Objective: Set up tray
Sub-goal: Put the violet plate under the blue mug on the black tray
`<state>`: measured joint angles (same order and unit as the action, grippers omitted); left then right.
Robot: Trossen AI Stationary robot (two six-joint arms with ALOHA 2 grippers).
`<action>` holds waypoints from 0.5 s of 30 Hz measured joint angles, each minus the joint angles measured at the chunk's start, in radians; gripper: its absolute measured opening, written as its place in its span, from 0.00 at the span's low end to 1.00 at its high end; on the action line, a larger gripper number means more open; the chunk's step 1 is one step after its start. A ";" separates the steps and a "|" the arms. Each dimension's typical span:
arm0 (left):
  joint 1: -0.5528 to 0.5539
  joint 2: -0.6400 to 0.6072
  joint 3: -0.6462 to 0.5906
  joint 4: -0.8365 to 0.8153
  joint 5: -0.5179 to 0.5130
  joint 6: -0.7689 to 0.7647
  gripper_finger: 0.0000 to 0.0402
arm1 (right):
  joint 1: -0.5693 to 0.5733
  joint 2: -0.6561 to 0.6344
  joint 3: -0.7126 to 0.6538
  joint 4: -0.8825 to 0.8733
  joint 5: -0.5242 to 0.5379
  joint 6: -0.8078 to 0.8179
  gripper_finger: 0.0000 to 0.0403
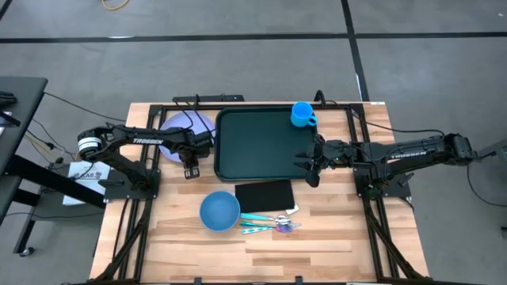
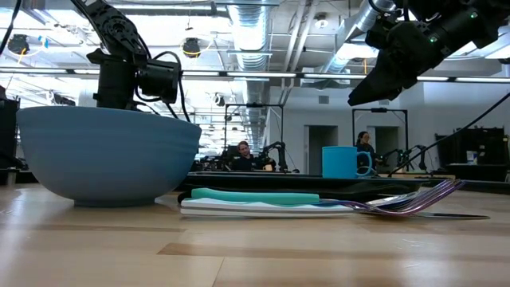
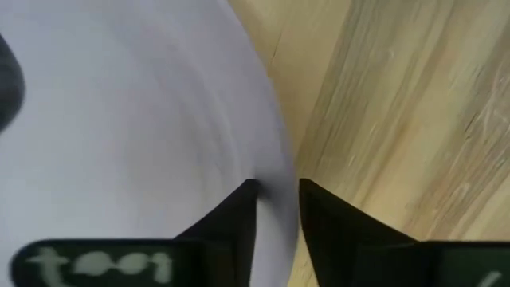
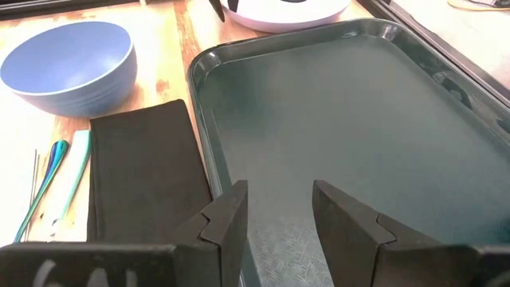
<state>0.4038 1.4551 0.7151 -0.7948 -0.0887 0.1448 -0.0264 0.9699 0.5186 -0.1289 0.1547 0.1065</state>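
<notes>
The dark green tray lies at the table's middle, a blue cup at its far right corner. Left of the tray a lavender plate rests on the wood. My left gripper points straight down at the plate's front edge and is shut on its rim. My right gripper hangs open above the tray's right part, slanting down, with nothing between its fingers. My left gripper has the plate's rim between its two fingers, one finger over the plate's inner side and the other outside it over the wood. The fingers come from above, pointing down. The plate lies flat on the table.
A blue bowl stands near the table's front, left of a flat black rectangle that lies just before the tray. Teal-handled cutlery lies on the bare wood in front of that. Bare wood shows at the near edge.
</notes>
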 joint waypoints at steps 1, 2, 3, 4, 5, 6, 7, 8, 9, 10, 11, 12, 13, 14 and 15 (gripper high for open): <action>0.000 0.000 0.000 0.000 0.000 0.000 0.17 | 0.000 0.000 0.000 0.000 0.000 0.000 0.33; 0.000 0.000 0.000 0.000 -0.001 0.000 0.15 | 0.000 0.000 0.000 0.000 0.000 0.000 0.33; 0.000 0.000 0.000 0.000 0.000 0.000 0.13 | 0.000 0.000 0.000 0.000 0.000 0.000 0.33; 0.000 0.000 0.000 0.000 -0.001 0.000 0.11 | 0.000 0.000 0.000 0.000 0.000 0.000 0.33; 0.000 0.000 0.000 0.000 -0.001 0.000 0.10 | 0.000 0.000 0.000 0.000 0.000 0.000 0.33; -0.001 0.000 0.000 0.000 -0.002 0.000 0.09 | 0.000 0.000 0.000 0.000 0.000 0.000 0.33; -0.001 -0.001 0.000 0.000 -0.002 -0.001 0.07 | 0.000 0.000 0.000 0.000 0.000 0.000 0.33; -0.001 -0.001 0.000 -0.001 -0.003 -0.001 0.06 | 0.000 0.000 0.000 0.000 0.000 0.000 0.33; -0.001 -0.001 0.001 -0.001 -0.005 -0.001 0.06 | 0.000 0.000 0.000 0.000 0.000 0.000 0.33; -0.001 -0.001 0.001 -0.001 -0.007 -0.002 0.05 | 0.000 0.000 0.000 0.001 0.000 0.000 0.33; -0.001 -0.001 0.001 -0.001 -0.010 -0.004 0.05 | 0.000 0.000 0.000 0.001 0.000 0.000 0.33; -0.001 -0.001 0.001 0.000 -0.013 -0.004 0.05 | 0.000 0.000 0.000 0.001 0.000 0.000 0.33; 0.000 -0.001 0.001 0.000 -0.013 -0.004 0.05 | 0.000 0.000 0.000 0.001 0.000 0.000 0.33; 0.000 -0.001 0.001 0.000 -0.013 -0.004 0.04 | 0.000 0.000 0.000 0.001 0.000 0.000 0.33; 0.000 -0.001 0.001 0.000 -0.013 -0.004 0.04 | 0.000 0.000 0.000 0.001 0.000 0.000 0.33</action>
<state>0.4034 1.4540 0.7158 -0.7952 -0.1019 0.1406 -0.0263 0.9699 0.5186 -0.1282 0.1547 0.1062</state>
